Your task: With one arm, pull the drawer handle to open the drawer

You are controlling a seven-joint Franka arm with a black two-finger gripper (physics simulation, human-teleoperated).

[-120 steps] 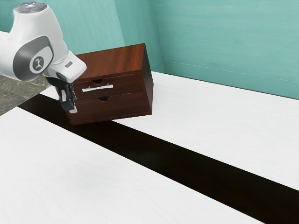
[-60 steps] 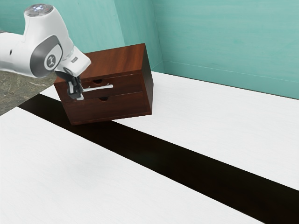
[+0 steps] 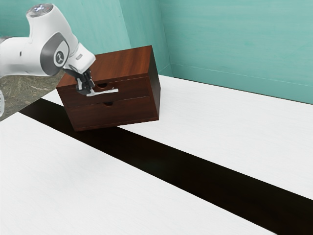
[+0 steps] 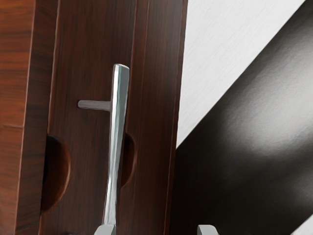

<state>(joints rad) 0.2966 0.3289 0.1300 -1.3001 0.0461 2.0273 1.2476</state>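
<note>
White table (image 3: 234, 117), black stripe (image 3: 195, 176); wooden drawer cabinet (image 3: 127, 63); jaws apart around silver handle (image 3: 105, 91) end.

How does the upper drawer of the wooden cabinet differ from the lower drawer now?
The upper drawer carries a silver bar handle; the lower drawer shows none. The end effector sits at the upper drawer's handle, open, while nothing is near the lower drawer. Both are dark reddish wood, have a rounded notch in the top edge, and look shut.
</note>
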